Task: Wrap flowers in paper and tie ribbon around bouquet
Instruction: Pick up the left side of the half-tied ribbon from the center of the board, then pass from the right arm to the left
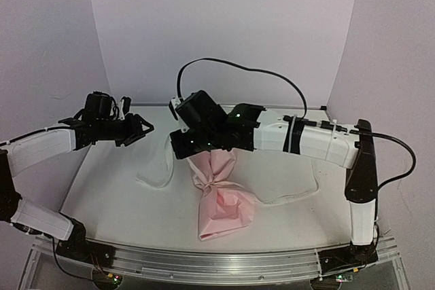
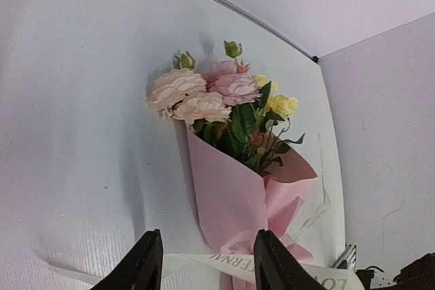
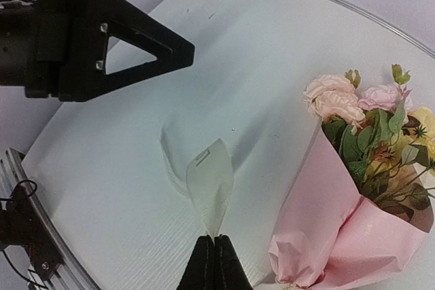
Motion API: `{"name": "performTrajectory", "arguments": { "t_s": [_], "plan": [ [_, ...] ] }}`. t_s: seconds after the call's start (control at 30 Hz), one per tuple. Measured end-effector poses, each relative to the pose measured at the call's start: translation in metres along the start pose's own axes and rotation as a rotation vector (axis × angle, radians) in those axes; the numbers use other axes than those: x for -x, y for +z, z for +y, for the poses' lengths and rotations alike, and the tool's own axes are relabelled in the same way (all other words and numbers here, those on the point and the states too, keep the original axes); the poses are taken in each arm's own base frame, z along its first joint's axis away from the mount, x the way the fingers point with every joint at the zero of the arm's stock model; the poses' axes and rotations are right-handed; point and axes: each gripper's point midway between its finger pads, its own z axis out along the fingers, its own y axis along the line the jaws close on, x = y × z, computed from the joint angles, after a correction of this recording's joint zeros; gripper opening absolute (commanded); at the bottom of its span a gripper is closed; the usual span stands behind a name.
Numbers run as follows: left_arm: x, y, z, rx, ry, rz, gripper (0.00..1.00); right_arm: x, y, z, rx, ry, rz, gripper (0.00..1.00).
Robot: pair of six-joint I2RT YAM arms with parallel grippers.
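R fingers [image 3: 212, 257] pinch ribbon [image 3: 212, 183], bouquet [image 3: 340, 222] beside

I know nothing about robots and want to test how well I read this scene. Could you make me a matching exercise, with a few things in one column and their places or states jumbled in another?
Things
1. left gripper
2. right gripper
3. thin white ribbon with printed lettering
4. pink paper-wrapped bouquet of pale pink and yellow artificial flowers

States
A. lying on its side on the white table, pinched at the middle
B. shut on a ribbon end
C. open, hovering empty
D. one end lifted and clamped

Pairs: 1-C, 2-B, 3-D, 4-A
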Motion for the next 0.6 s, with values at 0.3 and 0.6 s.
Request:
{"name": "performTrajectory", "arguments": {
  "t_s": [0.3, 0.6],
  "plan": [
    [-0.040, -0.004, -0.056, -0.215, 0.184, 0.006, 0.54, -0.057, -0.003, -0.008, 0.003, -0.077, 0.127, 0.00],
    [-0.079, -0.011, -0.058, -0.242, 0.287, 0.010, 0.51, -0.077, 0.001, -0.016, -0.013, -0.102, 0.168, 0.00]
  ]
}}
